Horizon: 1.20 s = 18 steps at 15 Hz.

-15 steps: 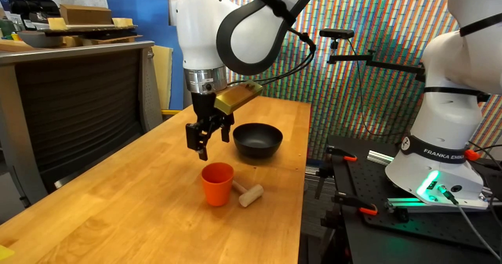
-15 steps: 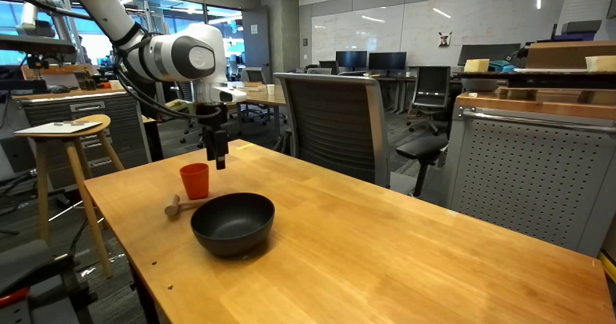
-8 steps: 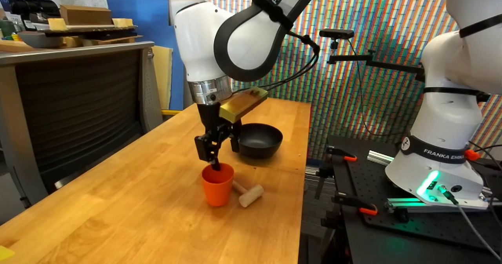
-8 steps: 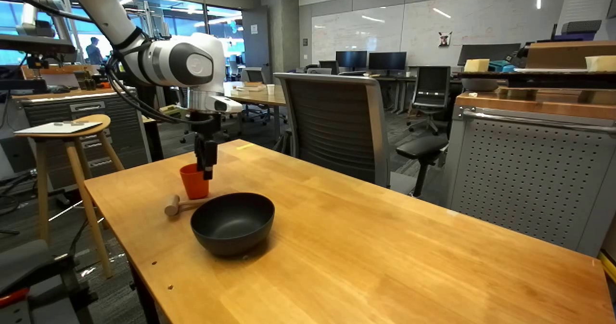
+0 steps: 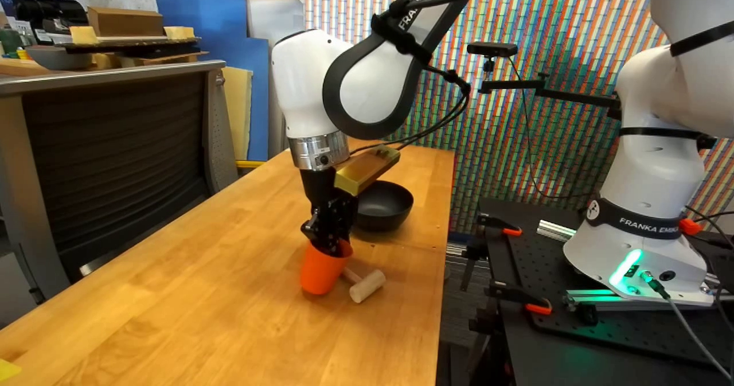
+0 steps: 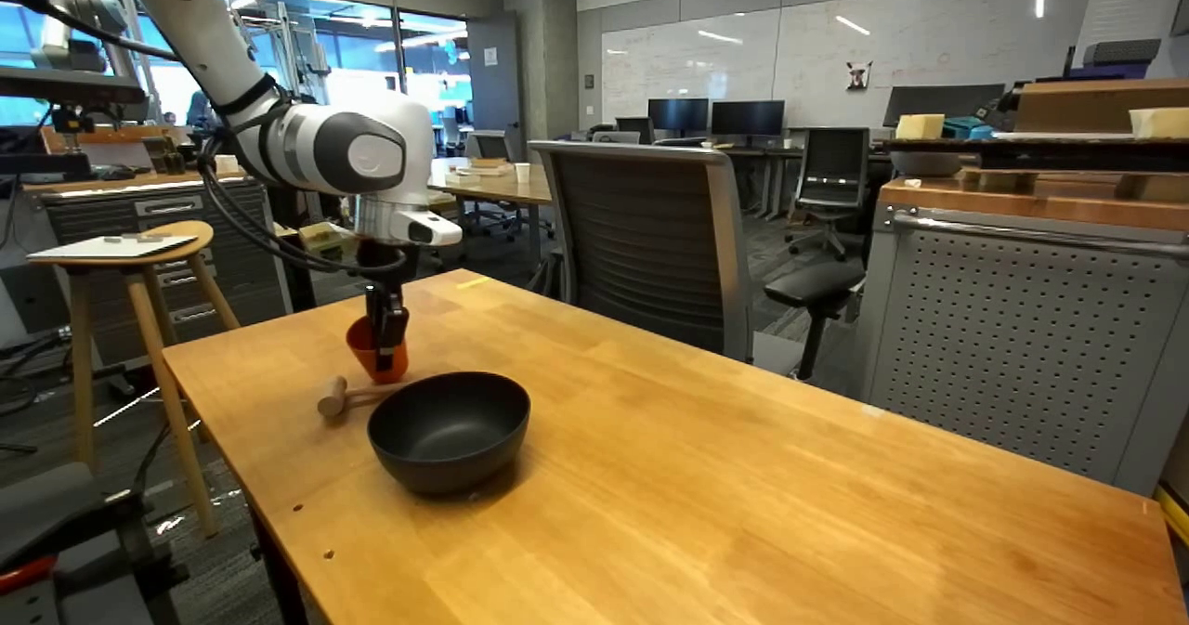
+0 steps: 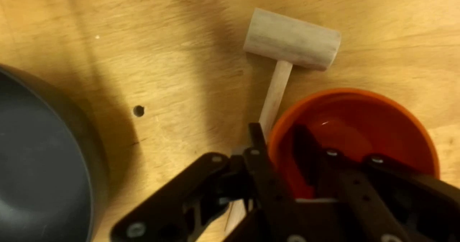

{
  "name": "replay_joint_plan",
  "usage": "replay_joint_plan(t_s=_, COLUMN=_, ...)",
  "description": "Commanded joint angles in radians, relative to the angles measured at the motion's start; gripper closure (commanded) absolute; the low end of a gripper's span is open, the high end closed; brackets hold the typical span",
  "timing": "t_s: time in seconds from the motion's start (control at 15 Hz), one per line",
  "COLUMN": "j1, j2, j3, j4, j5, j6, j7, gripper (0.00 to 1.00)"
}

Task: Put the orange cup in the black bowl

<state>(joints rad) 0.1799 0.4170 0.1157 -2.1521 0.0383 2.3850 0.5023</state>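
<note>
Cup [image 5: 322, 272] has just tilted, its wall pinched in my nearly closed gripper [image 7: 277, 132], so carrying it to the bowl [image 6: 450, 432] can probably begin.

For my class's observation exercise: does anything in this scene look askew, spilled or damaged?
Yes: the orange cup leans instead of standing straight. In the wrist view the claw straddles its rim, so that is probably what tips it. The black bowl sits upright. No spill or damage shows.
</note>
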Motion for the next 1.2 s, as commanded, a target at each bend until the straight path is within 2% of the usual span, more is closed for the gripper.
replay_joint_plan(t_s=0.0, j1=-0.033, j2=-0.035, j3=0.048, j4=-0.042, j5=0.156, j6=0.007, j7=-0.155, gripper=0.97)
replay_joint_plan(t_s=0.13, j1=-0.045, j2=-0.085, j3=0.060, j4=-0.070, j5=0.217, j6=-0.005, j7=-0.231, gripper=0.99)
replay_joint_plan(t_s=0.27, j1=-0.046, j2=-0.183, j3=0.019, j4=-0.124, j5=0.181, j6=-0.004, j7=-0.246, gripper=0.97)
replay_joint_plan(t_s=0.4, j1=-0.033, j2=-0.257, j3=-0.059, j4=-0.153, j5=0.052, j6=0.009, j7=-0.171, gripper=0.97)
replay_joint_plan(t_s=0.53, j1=-0.047, j2=-0.321, j3=-0.128, j4=-0.163, j5=-0.092, j6=-0.017, j7=-0.102, gripper=0.97)
replay_joint_plan(t_s=0.73, j1=-0.118, j2=-0.411, j3=-0.211, j4=-0.185, j5=-0.286, j6=-0.033, j7=-0.015, gripper=0.97)
replay_joint_plan(t_s=0.87, j1=-0.167, j2=-0.415, j3=-0.235, j4=-0.182, j5=-0.369, j6=-0.058, j7=0.053, gripper=0.97)
replay_joint_plan(t_s=1.0, j1=-0.207, j2=-0.398, j3=-0.236, j4=-0.183, j5=-0.306, j6=-0.109, j7=0.000, gripper=0.97)
replay_joint_plan(t_s=1.13, j1=-0.227, j2=-0.374, j3=-0.226, j4=-0.200, j5=-0.174, j6=-0.147, j7=-0.095, gripper=0.97)
